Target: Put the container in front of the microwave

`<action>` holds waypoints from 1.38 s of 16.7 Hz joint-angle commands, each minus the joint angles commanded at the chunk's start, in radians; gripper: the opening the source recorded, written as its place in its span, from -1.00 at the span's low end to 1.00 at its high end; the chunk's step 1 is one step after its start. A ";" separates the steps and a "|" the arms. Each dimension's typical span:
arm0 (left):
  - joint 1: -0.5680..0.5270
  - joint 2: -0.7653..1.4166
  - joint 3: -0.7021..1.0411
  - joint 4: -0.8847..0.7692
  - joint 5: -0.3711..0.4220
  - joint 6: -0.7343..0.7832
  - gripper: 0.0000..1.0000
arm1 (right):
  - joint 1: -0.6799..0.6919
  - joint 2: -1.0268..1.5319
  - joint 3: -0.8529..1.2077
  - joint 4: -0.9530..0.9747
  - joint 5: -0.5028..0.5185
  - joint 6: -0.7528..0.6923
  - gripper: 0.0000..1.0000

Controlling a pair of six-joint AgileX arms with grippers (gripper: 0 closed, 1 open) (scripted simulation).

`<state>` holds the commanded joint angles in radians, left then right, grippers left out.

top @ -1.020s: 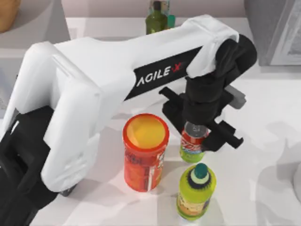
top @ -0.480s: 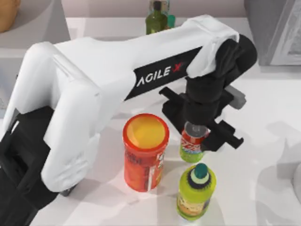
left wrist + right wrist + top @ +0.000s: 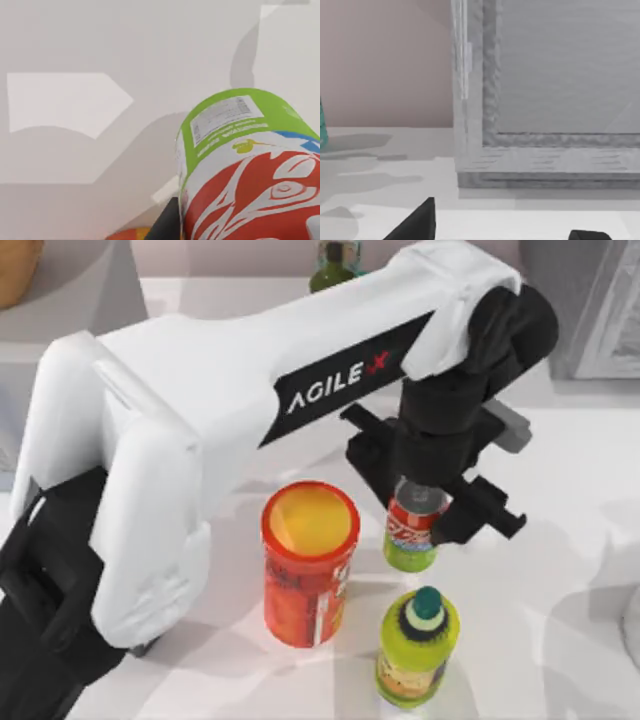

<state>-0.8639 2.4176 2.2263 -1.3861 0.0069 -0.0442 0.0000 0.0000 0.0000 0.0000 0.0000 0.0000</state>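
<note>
- Now clamped on the can [image 3: 412, 530]: left gripper [image 3: 425, 502], one finger on either side of its top.
- Can just beside the orange canister [image 3: 308, 573], near the capped yellow-green bottle [image 3: 417, 647].
- Right gripper [image 3: 502, 225] spread apart, facing a grey appliance [image 3: 555, 90].

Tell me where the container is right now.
In the top view the container sits right of centre between the left gripper's fingers, right of the orange-red canister and behind the yellow-green bottle.
</note>
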 joint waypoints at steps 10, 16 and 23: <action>0.040 -0.061 0.003 -0.015 -0.001 0.019 -1.00 | 0.000 0.000 0.000 0.000 0.000 0.000 1.00; 0.261 -0.379 -0.234 0.074 0.001 0.092 -1.00 | 0.000 0.000 0.000 0.000 0.000 0.000 1.00; 0.594 -0.820 -0.735 0.171 0.005 0.131 -1.00 | 0.000 0.000 0.000 0.000 0.000 0.000 1.00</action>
<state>-0.2700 1.5977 1.4914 -1.2146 0.0120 0.0870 0.0000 0.0000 0.0000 0.0000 0.0000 0.0000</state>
